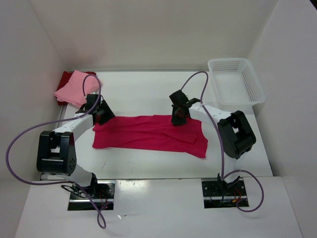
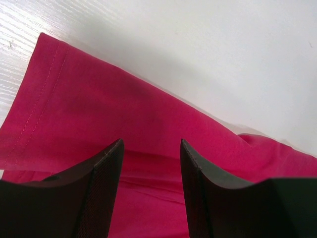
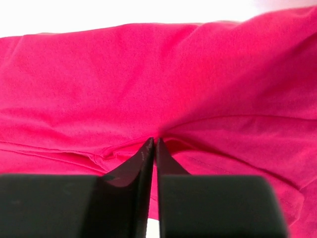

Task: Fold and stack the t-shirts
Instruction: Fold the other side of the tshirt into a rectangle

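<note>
Under left gripper [image 2: 151,148]: fingers apart, magenta t-shirt [image 1: 148,131] edge
Right gripper [image 3: 154,141]: clamped on its fold
Beyond left fingers: pink t-shirt [image 1: 74,89] atop dark red t-shirt [image 1: 63,78]
Past right fingers: basket [image 1: 257,91] at table [image 1: 143,94] corner

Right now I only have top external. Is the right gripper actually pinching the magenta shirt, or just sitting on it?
Observer: In the right wrist view the right gripper is shut. Wrinkles in the magenta shirt converge at its tips, so it looks pinched.
Operator: Left one?
Observer: The left gripper is open. Cloth lies below the gap, not pinched.
Operator: What part of the shirt is it at?
Observer: Near a stitched hem, which lies flat on the table, to the left in that view.
</note>
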Motion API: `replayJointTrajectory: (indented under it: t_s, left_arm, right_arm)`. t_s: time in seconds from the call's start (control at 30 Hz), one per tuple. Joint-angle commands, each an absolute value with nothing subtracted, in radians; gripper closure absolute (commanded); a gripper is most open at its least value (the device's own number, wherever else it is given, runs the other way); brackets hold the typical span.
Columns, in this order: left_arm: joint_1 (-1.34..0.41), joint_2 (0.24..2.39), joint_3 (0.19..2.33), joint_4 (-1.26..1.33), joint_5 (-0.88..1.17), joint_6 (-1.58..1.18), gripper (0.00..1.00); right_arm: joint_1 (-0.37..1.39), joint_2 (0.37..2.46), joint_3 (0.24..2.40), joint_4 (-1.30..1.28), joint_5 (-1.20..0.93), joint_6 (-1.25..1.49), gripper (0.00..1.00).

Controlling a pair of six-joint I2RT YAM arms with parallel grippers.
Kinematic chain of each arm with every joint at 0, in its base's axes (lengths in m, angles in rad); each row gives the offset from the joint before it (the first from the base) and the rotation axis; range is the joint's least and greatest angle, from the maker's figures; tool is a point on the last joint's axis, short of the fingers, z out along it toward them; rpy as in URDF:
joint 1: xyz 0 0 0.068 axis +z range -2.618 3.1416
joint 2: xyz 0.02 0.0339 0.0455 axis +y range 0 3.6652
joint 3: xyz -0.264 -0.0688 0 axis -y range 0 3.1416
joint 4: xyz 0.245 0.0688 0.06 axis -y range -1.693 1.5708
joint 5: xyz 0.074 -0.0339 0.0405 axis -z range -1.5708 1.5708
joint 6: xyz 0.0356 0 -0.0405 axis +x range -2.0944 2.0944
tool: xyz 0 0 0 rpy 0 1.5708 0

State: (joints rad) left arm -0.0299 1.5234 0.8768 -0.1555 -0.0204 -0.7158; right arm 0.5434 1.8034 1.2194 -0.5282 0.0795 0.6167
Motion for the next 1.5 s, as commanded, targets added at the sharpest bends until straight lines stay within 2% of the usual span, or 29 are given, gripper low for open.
replayJointTrajectory:
  t_s: [0.0,0.27,0.5,0.57,0.6,0.63,0.67,0.73,0.8,0.93,0.97,1.0,1.07,1.13,1.17,1.27,1.47]
  left_arm:
    - [-0.034,1.532,0.868,-0.117,-0.014,-0.736,0.43]
    - [-0.034,1.532,0.887,-0.107,0.005,-0.746,0.43]
    - [-0.034,1.523,0.905,-0.116,0.005,-0.746,0.43]
    - [-0.034,1.523,0.905,-0.117,0.014,-0.746,0.43]
    - [-0.034,1.513,0.905,-0.117,0.014,-0.746,0.43]
    - [-0.034,1.513,0.905,-0.117,0.023,-0.746,0.43]
    - [-0.034,1.503,0.905,-0.127,0.023,-0.736,0.43]
    - [-0.034,1.493,0.905,-0.127,0.023,-0.736,0.42]
    - [-0.034,1.467,0.896,-0.138,0.023,-0.736,0.42]
    - [-0.043,1.456,0.862,-0.129,0.035,-0.762,0.42]
    - [-0.043,1.472,0.848,-0.120,0.035,-0.762,0.42]
    - [-0.043,1.485,0.848,-0.120,0.035,-0.762,0.42]
    - [-0.043,1.526,0.862,-0.120,0.022,-0.762,0.42]
    - [-0.043,1.548,0.876,-0.120,0.021,-0.762,0.42]
    - [-0.043,1.566,0.888,-0.120,0.021,-0.762,0.42]
    - [-0.032,1.606,0.897,-0.120,0.012,-0.784,0.42]
    - [0.026,1.652,0.908,-0.138,0.035,-0.793,0.42]
  right_arm:
    - [0.560,1.766,1.217,-0.572,0.106,0.620,0.98]
    - [0.646,1.553,1.048,-0.629,-0.030,0.715,1.00]
    - [0.797,1.453,0.942,-0.607,-0.147,0.876,1.00]
    - [0.822,1.407,0.908,-0.597,-0.158,0.923,0.87]
    - [0.822,1.393,0.897,-0.597,-0.158,0.923,0.76]
    - [0.822,1.384,0.897,-0.597,-0.147,0.923,0.59]
    - [0.812,1.384,0.897,-0.609,-0.137,0.911,0.57]
    - [0.760,1.364,0.925,-0.649,-0.108,0.884,0.57]
    - [0.695,1.323,0.934,-0.649,-0.107,0.845,0.63]
    - [0.421,1.282,0.943,-0.591,-0.092,0.763,0.92]
    - [0.340,1.326,0.943,-0.575,-0.092,0.723,0.95]
    - [0.339,1.351,0.953,-0.562,-0.083,0.703,0.95]
    - [0.281,1.400,0.985,-0.514,-0.052,0.658,0.89]
    - [0.262,1.463,1.012,-0.488,-0.038,0.638,0.69]
    - [0.262,1.483,1.035,-0.464,-0.038,0.628,0.54]
    - [0.253,1.571,1.089,-0.454,-0.029,0.618,0.48]
    - [0.253,1.647,1.132,-0.454,0.087,0.606,0.49]
